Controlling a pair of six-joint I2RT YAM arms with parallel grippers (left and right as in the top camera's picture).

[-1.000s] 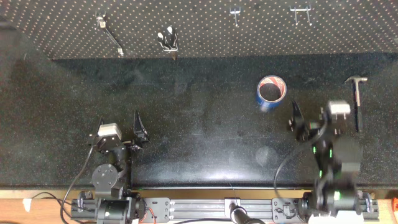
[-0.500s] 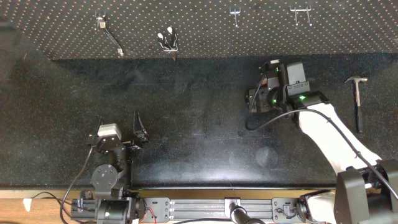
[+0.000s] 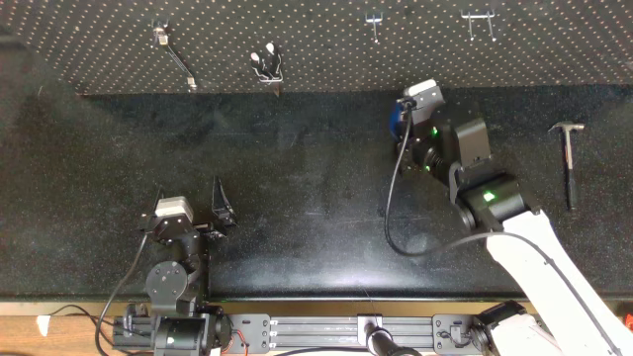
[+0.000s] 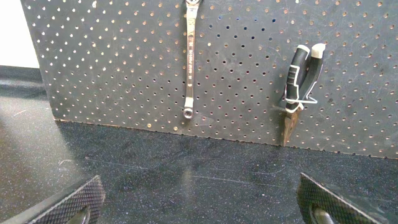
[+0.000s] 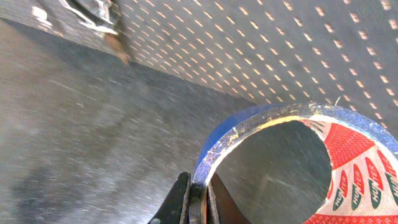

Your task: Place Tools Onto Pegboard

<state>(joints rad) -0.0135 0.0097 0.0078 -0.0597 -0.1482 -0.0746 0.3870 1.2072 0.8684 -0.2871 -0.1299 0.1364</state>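
Right pincer [image 5: 200, 198] is pinching one wall of the blue masking-tape roll with a red-and-white printed core [image 5: 230, 130]. One finger sits inside the ring and one outside, and the roll is held close to the black perforated pegboard [image 3: 316, 44]. It looks lifted off the black counter [image 3: 316, 188], though the height is hard to judge from above. Left pincer [image 4: 202, 196] is spread and holds nothing, low over the counter and facing the hung silver wrench [image 4: 189, 62] and the black-and-white-handled pliers [image 4: 298, 81].

The grip is on a thin edge, so the roll may swing or slide between the fingers as it is tilted toward a hook. If the ring's opening is not lined up with the hook, the roll would bump the board, twist in the hold and drop. Two bare metal hooks [image 3: 374, 20] [image 3: 479, 20] look like the likely targets.

From above, the wrist covers most of the roll. In the right wrist view its far side is cut off, and which hook is meant cannot be told. A steel hammer with a dark handle [image 3: 569, 163] lies on the counter, well apart.
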